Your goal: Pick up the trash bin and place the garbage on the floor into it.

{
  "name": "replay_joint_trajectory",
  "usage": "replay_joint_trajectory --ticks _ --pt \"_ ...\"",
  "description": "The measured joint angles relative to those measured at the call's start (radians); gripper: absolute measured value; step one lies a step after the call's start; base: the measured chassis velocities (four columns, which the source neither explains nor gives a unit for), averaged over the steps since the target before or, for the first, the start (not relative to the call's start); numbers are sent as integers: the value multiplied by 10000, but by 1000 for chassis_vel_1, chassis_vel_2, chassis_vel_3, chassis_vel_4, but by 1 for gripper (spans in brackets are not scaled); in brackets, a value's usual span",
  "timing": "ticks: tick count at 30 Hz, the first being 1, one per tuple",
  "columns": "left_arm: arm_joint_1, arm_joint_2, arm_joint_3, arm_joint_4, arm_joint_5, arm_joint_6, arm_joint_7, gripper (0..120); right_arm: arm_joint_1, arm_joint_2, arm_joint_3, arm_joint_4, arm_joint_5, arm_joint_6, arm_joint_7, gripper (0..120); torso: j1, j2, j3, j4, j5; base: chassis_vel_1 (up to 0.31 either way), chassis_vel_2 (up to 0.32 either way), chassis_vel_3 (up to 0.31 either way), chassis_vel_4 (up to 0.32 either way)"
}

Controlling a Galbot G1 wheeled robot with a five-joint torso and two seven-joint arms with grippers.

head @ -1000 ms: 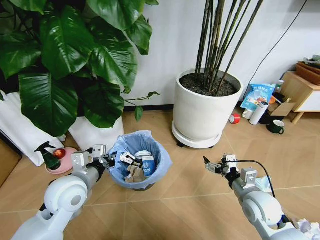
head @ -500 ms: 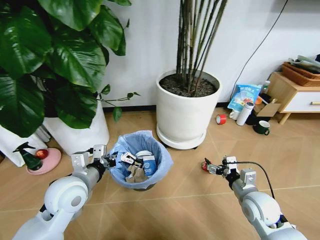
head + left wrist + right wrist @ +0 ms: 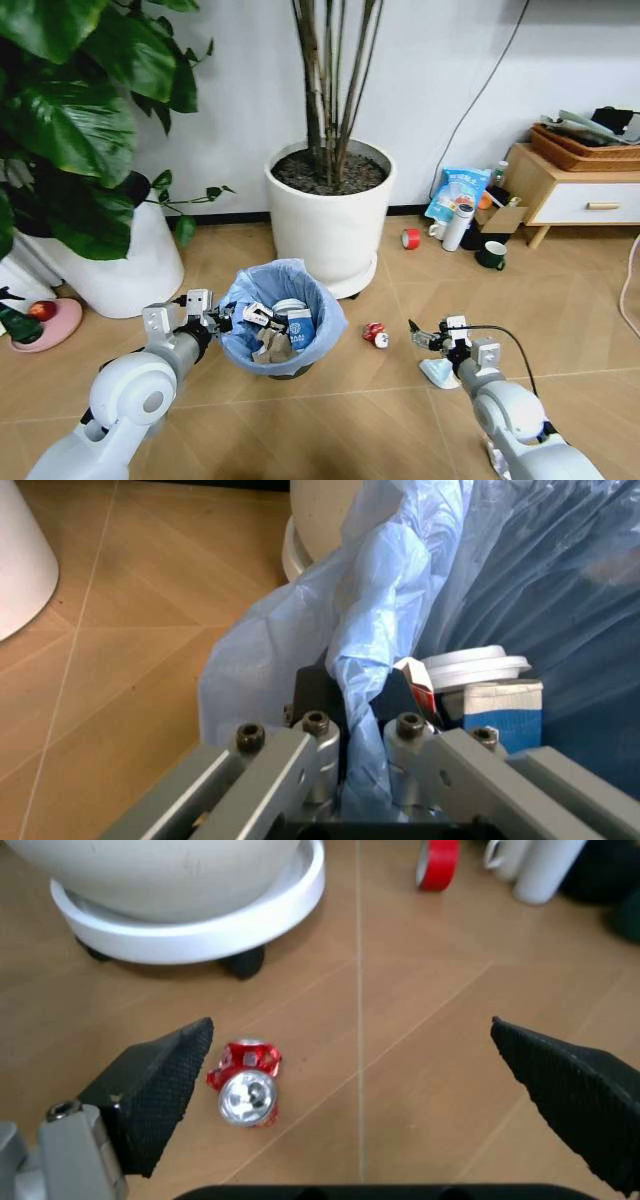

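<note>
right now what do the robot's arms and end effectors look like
Both arms have glossy white rounded shells with grey joints. The left end effector is silver metal with visible bolt heads and dark fingers. The right end effector has a thin black cable looping from its wrist; its fingers are black wedge shapes with a finely textured grip surface.

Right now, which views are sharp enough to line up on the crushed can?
Head view: even light, crushed red can small but crisp. Right wrist view: can clear, the near fingers soft. Left wrist view: close-up of the bin's blue bag, mildly blurred.
</note>
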Motion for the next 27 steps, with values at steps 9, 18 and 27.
replay_joint_trajectory --ticks 9,18,27 --pt "22 129 -60 -83 -29 -32 -7 0 1955 790 -1026 -2834 -325 27 -993 100 1 -1 0 7 -9 48 62 -34 -36" --pt "9 134 24 -86 -2 -97 0 0 3154 1790 -1375 -5331 -1146 401 -1645 100 0 -1 0 2 -3 0 0 0 0" --pt "-41 134 64 -49 10 -112 0 0 3759 2241 -1302 -6705 -1762 773 -1983 100 0 -1 0 3 0 0 0 0 0"
